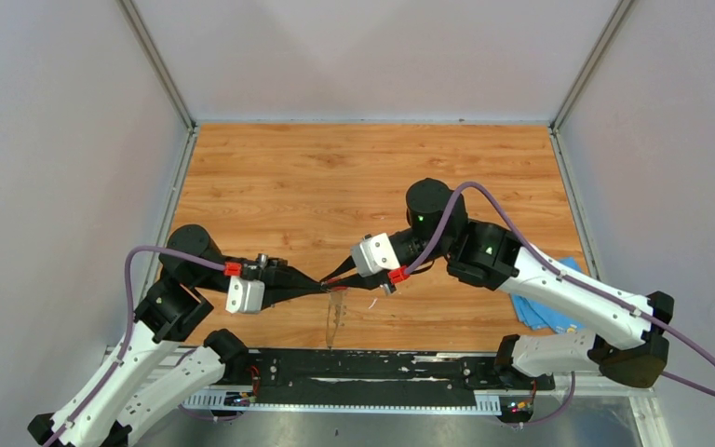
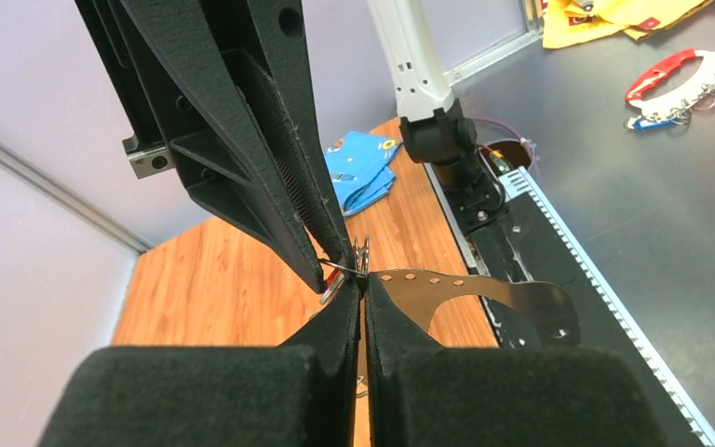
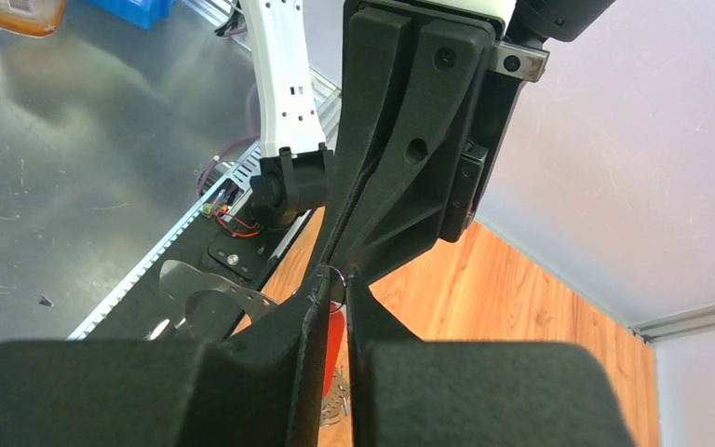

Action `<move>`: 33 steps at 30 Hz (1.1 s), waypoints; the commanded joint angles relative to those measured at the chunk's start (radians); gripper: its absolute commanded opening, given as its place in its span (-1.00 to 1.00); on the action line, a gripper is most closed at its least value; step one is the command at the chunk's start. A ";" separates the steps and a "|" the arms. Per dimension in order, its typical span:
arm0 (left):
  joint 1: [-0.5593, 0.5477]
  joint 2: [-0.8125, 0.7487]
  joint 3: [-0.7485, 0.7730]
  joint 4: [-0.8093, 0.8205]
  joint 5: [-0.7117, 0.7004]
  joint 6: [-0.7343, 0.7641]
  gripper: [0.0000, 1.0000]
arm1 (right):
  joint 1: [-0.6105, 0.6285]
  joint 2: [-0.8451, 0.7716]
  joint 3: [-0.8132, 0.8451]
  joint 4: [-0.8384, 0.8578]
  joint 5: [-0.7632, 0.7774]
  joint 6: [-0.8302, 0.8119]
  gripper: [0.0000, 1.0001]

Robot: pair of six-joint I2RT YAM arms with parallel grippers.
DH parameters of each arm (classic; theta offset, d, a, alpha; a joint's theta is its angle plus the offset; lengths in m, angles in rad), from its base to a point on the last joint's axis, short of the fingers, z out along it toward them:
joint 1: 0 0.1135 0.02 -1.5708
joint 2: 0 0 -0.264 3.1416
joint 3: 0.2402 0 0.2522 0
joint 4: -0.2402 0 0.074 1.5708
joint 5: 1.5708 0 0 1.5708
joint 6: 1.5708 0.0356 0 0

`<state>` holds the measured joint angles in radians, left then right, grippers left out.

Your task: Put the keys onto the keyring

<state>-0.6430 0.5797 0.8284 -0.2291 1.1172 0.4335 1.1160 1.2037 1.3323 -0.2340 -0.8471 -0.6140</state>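
My two grippers meet tip to tip over the near middle of the wooden table (image 1: pixel 372 177). The left gripper (image 1: pixel 323 288) (image 2: pixel 363 279) is shut on the keyring (image 2: pixel 484 284), a thin grey metal ring with small holes. The keyring hangs down from the tips (image 1: pixel 335 321). My right gripper (image 1: pixel 333 280) (image 3: pixel 337 277) has its jaws a narrow slit apart. The red-headed key (image 3: pixel 334 340) lies in that slit, and wood shows beside it. Whether the pads still press it is unclear. The left wrist view shows the key's red head (image 2: pixel 333 287) at the ring.
A blue cloth (image 1: pixel 545 312) (image 2: pixel 363 168) lies at the right edge of the table by the right arm. A thin white sliver (image 1: pixel 372 303) rests on the wood just right of the grippers. The black base rail (image 1: pixel 382 368) runs along the near edge.
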 commanded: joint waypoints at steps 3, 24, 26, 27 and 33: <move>-0.002 -0.014 0.025 0.105 0.017 -0.007 -1.00 | 0.007 0.040 0.053 -0.118 0.061 0.027 -0.70; -0.001 -0.084 -0.072 0.191 -0.008 0.062 -1.00 | 0.002 0.197 0.321 -0.436 0.103 0.094 -0.58; -0.002 -0.086 -0.074 0.192 -0.007 0.059 -1.00 | 0.002 0.207 0.337 -0.452 0.114 0.101 -0.58; -0.002 -0.088 -0.075 0.191 -0.007 0.061 -1.00 | 0.002 0.209 0.338 -0.452 0.120 0.103 -0.58; -0.001 -0.099 -0.085 0.182 -0.002 0.075 -1.00 | 0.002 0.225 0.360 -0.461 0.143 0.126 -0.56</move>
<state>-0.6426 0.5056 0.7429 -0.1387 1.0855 0.4805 1.1168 1.3952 1.6676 -0.6399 -0.7967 -0.5106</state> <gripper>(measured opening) 0.003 0.213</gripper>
